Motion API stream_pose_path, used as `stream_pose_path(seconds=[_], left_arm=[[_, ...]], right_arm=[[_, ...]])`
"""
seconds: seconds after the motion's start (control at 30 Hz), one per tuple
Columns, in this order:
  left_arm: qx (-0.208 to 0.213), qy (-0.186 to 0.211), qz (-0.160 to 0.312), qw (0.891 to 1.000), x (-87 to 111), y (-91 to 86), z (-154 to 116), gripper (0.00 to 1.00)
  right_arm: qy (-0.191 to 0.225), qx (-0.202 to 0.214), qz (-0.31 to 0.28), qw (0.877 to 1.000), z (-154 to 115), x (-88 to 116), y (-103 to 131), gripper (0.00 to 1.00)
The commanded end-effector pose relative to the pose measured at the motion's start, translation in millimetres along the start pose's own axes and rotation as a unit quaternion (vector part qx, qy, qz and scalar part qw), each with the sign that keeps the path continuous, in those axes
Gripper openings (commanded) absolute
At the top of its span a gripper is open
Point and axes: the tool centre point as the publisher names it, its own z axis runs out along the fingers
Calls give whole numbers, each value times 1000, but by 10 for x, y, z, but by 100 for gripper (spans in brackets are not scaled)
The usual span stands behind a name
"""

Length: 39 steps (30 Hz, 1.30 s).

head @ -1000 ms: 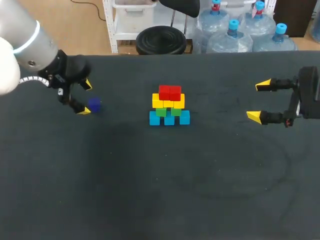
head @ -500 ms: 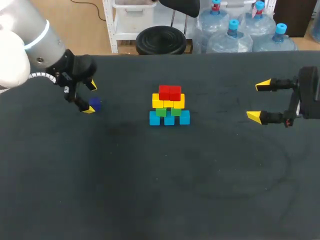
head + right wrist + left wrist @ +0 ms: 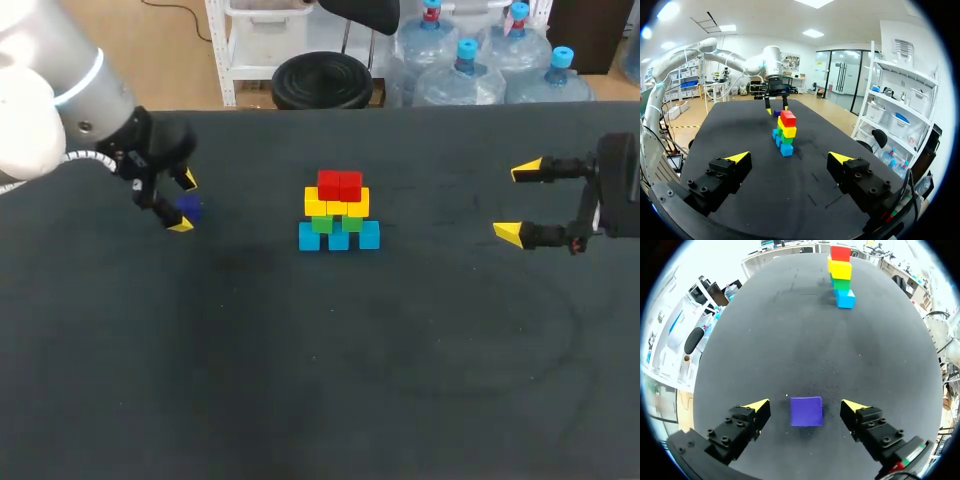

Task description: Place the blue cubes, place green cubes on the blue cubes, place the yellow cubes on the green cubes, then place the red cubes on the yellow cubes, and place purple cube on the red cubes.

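A purple cube [image 3: 189,209] lies on the black table at the left, and in the left wrist view the purple cube [image 3: 806,411] sits between my left gripper's [image 3: 806,406] open fingers with a gap on each side. My left gripper [image 3: 184,203] straddles it. At the table's middle stands a stack [image 3: 339,211]: blue cubes [image 3: 339,237] at the base, green cubes [image 3: 336,223], yellow cubes [image 3: 337,204], red cubes [image 3: 339,184] on top. The stack [image 3: 841,275] lies far ahead of the left gripper. My right gripper [image 3: 518,200] hangs open at the right, empty; the stack [image 3: 785,133] is ahead of the right gripper [image 3: 790,159].
Dark table surface [image 3: 320,360] stretches in front of the stack and between the stack and each gripper. My left arm [image 3: 715,52] shows beyond the stack in the right wrist view.
My left gripper has shifted right and slightly down over the purple cube, so the cube now sits between its fingers, which have narrowed a little. The right arm has kept still.
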Motion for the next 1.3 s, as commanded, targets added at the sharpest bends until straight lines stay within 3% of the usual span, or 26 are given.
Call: stream_pose_path(seconds=[0.03, 0.2, 0.43, 0.5, 0.57, 0.7, 0.83, 1.03, 1.2, 1.3], left_arm=[[-5, -1, -1, 1000, 30, -71, -39, 92], [-6, 1, -5, 1000, 57, -92, -51, 91], [-12, 1, -5, 1000, 25, -73, -74, 72], [-11, 2, -5, 1000, 23, -67, -65, 64], [-11, 1, -6, 1000, 22, -62, -53, 48], [-9, -2, -8, 1000, 14, -56, -18, 39], [-9, -2, -11, 1000, -2, -60, -25, 0], [-12, 6, -13, 1000, -147, -131, -198, 0], [8, 19, -17, 1000, -460, -235, -427, 0], [0, 10, -5, 1000, -723, -309, -648, 0]], right_arm=[[0, 0, 0, 1000, 4, 2, 2, 100], [0, 0, 0, 1000, 4, 2, 2, 100], [0, 0, 0, 1000, 4, 2, 2, 100], [0, 0, 0, 1000, 4, 2, 2, 100], [0, 0, 0, 1000, 4, 2, 2, 100], [0, 0, 0, 1000, 4, 2, 2, 100], [0, 0, 0, 1000, 4, 2, 2, 100], [0, 0, 0, 1000, 4, 2, 2, 100], [0, 0, 0, 1000, 4, 2, 2, 100], [0, 0, 0, 1000, 4, 2, 2, 100]])
